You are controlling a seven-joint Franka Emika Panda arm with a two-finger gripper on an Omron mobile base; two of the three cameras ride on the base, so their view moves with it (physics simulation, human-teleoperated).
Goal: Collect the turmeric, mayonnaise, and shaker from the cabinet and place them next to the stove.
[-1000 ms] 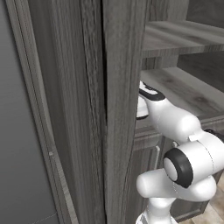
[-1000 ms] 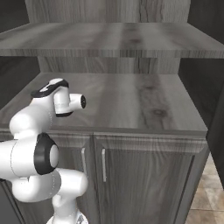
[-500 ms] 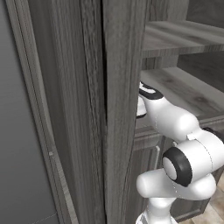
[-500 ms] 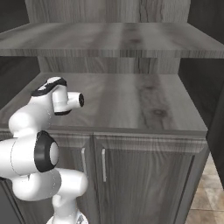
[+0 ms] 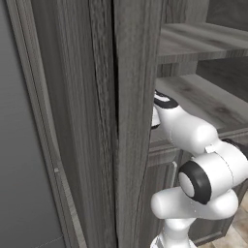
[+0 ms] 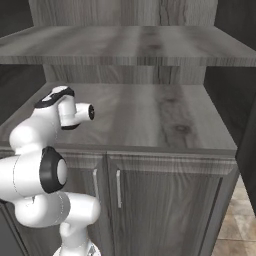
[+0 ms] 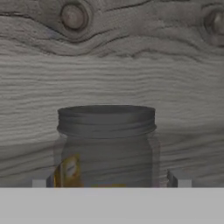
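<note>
Turmeric point(image 7: 106, 146) jar upright, lid up, between open claw point(image 7: 108, 183) tips

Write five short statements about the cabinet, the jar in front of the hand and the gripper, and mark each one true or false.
1. The turmeric has a grey lid. True.
2. The gripper is clamped shut on the jar. False: its fingertips stand apart on either side of the jar, open.
3. The jar lies on its side. False: it stands upright, lid on top.
4. The cabinet has two closed doors with slim silver vertical handles below its open shelves. True.
5. In the hand view a blue-lidded jar stands beside the turmeric. False: wood grain surrounds the jar there.
</note>
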